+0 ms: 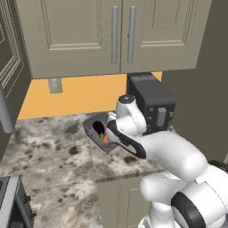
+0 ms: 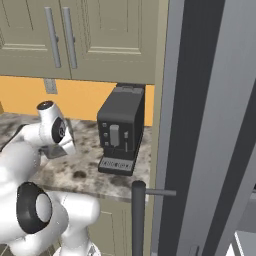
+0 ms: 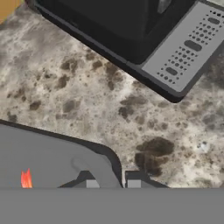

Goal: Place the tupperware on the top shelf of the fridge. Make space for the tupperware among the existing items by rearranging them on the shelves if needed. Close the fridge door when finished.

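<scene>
Early stage, I judge: tupperware (image 1: pixel 100 130) sits tilted at the gripper (image 3: pixel 113 183), left of the coffee machine (image 1: pixel 151 101), above the counter (image 1: pixel 53 151). Jaws look narrow astride its rim; grasp unconfirmed. Shelving and door-closing remain.

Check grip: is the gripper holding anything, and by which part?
Looks like yes: the gripper pinches the tupperware by a rounded corner of its rim, one fingertip inside, the other outside. The tub appears tilted off the counter.

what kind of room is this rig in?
A home-style kitchen, rendered. Cues: beige wall cabinets over a speckled stone counter, a black coffee machine on it, and the tall grey fridge at the right. The tupperware is by the arm.
</scene>
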